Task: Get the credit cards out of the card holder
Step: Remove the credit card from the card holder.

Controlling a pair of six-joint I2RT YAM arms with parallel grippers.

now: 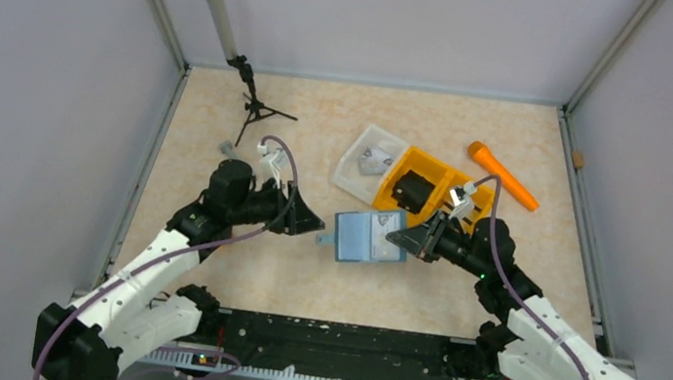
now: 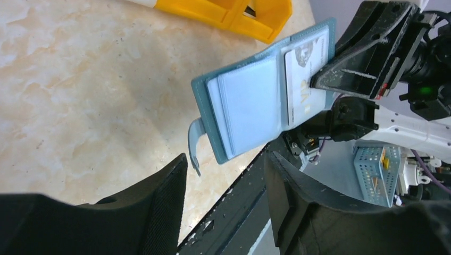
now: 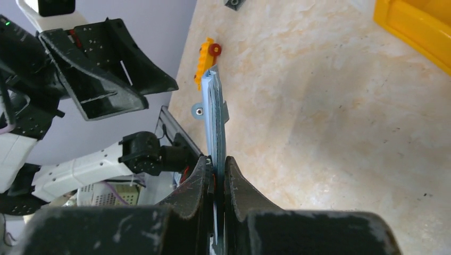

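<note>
We see the right gripper [image 1: 412,242] clamped on the right edge of the open holder [image 1: 366,237]; the left gripper [image 1: 313,222] gapes empty just left of it.

The card holder [image 1: 361,237] was teal outside, with pale blue sleeves inside. The bin [image 1: 435,161] was orange, the tray [image 1: 346,174] white, and the table [image 1: 282,271] beige with marbled veining.

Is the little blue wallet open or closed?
Open. The card holder is spread like a book, showing its light blue pockets and a card, while the right tool pinches one edge.
</note>
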